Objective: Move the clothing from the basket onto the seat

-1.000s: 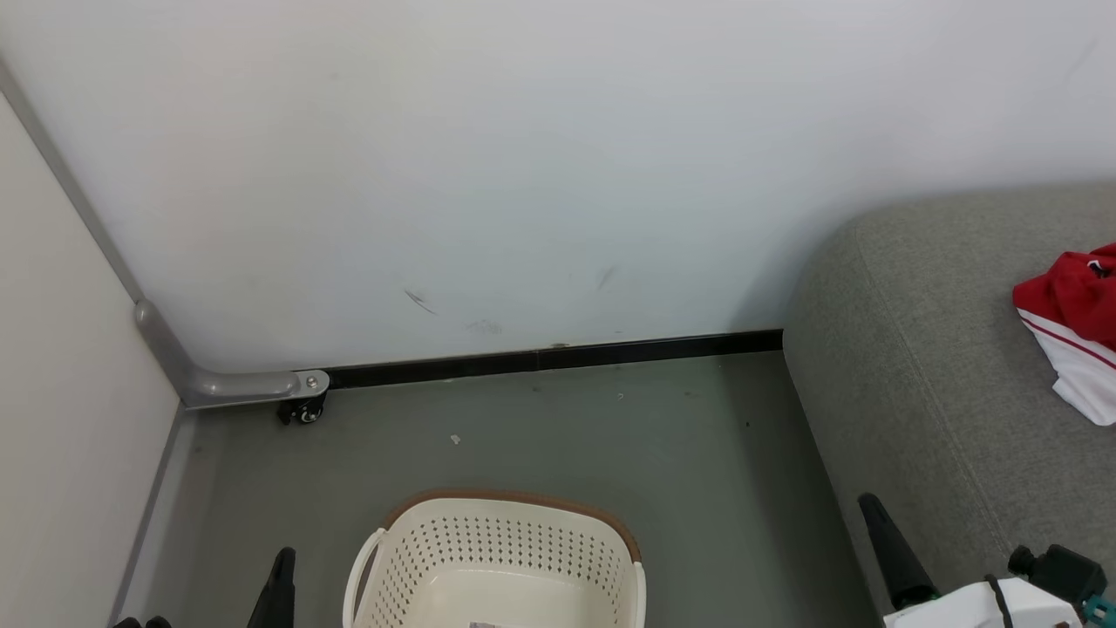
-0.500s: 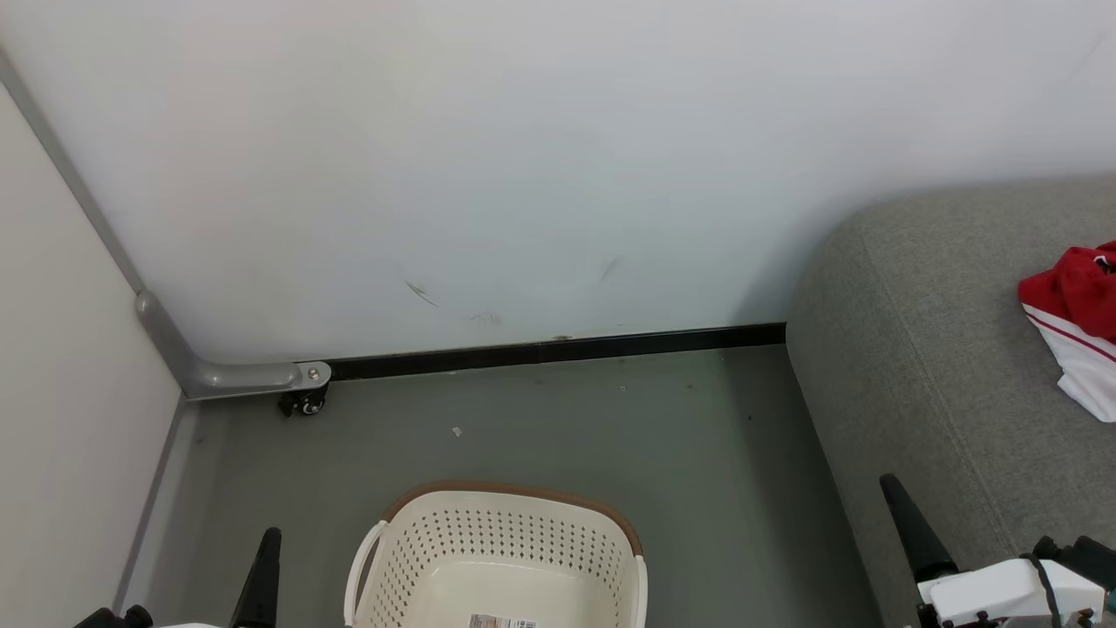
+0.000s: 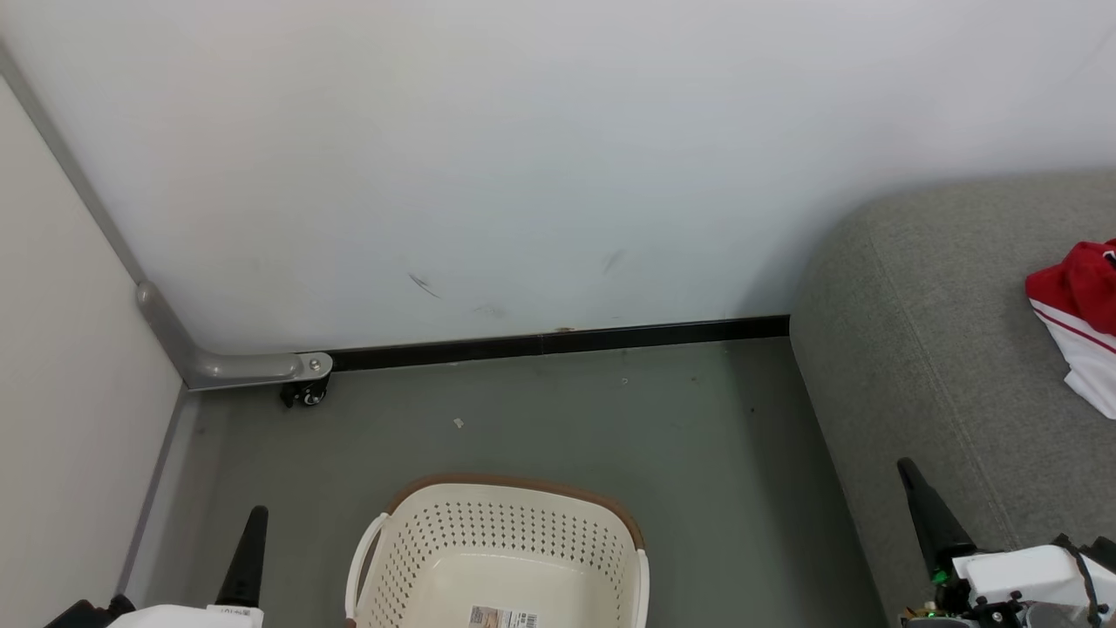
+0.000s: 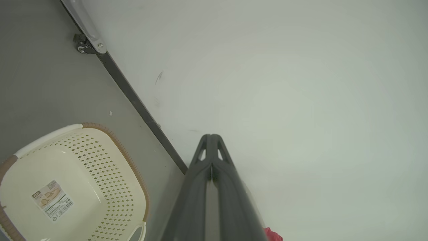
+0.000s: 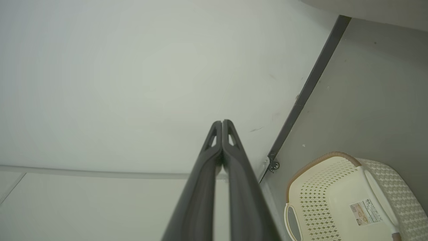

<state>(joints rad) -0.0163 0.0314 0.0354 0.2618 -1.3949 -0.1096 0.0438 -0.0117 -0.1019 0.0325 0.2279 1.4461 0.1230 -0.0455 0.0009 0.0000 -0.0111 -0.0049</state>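
Head view, looking down into a room corner. A pale wall (image 3: 523, 157) takes up the upper half. A large grey fabric seat (image 3: 924, 349) with a rounded corner stands at the right, against the wall. A grey floor (image 3: 540, 419) lies between wall and seat. At the bottom centre, on the floor, stands a cream perforated basket (image 3: 514, 481) with a brown rim band. The clothing (image 3: 1077, 305), red with white panels, lies on the seat at the right edge, well apart from the basket. The left fingers (image 3: 255, 523) rise at the lower left, pressed together tip to tip. The right fingers (image 3: 915, 480) rise at the lower right, beside the seat's front edge, likewise pressed together. A label sticker (image 3: 501, 617) sits on the basket's bare bottom.
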